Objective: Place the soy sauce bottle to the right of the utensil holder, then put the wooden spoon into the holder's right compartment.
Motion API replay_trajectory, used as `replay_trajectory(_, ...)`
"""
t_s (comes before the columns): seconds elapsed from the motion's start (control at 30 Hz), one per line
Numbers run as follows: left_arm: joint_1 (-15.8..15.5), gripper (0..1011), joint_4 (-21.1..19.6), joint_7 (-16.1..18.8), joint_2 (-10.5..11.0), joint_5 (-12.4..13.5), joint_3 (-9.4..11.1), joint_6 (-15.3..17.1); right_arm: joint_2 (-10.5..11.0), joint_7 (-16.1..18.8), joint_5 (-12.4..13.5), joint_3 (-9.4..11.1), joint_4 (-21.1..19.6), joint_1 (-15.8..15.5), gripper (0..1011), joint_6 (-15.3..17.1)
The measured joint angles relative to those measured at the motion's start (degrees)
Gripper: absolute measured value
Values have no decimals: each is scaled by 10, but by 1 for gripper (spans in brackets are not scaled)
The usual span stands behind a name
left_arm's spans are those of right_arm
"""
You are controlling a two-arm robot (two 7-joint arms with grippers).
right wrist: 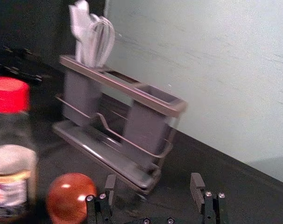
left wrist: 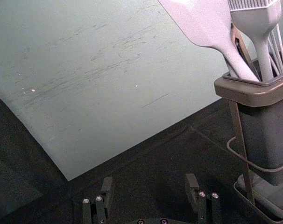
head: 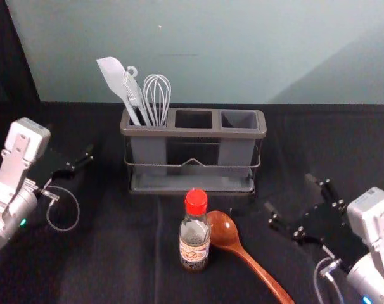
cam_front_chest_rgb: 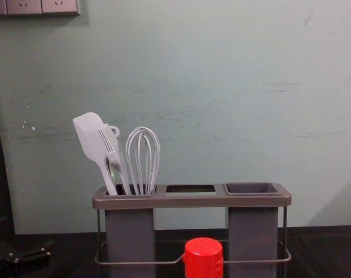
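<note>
Left of the utensil holder (head: 193,133), the left gripper (left wrist: 149,181) is open and empty; pale utensils (head: 157,98) stand in the holder's left compartment. In front of its middle is the upright soy sauce bottle (head: 194,237), then the wooden spoon (head: 224,229), its handle slanting away from the holder. Front-right of the holder, the right gripper (right wrist: 153,181) is open and empty. Neither placement is done; both remain. Black cloth (head: 116,253) lies under the holder, a grey-green wall (head: 211,50) behind it
</note>
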Motion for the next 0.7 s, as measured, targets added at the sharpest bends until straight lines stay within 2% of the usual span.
replay_trajectory(0.3,0,1000,0,0,0,0,0,0,-18,26,-9,-19,-28,-17,1002,-16)
replay_trajectory(0.7,0,1000,0,0,0,0,0,0,-63,71,0,-46,-35,-5,1002,-21)
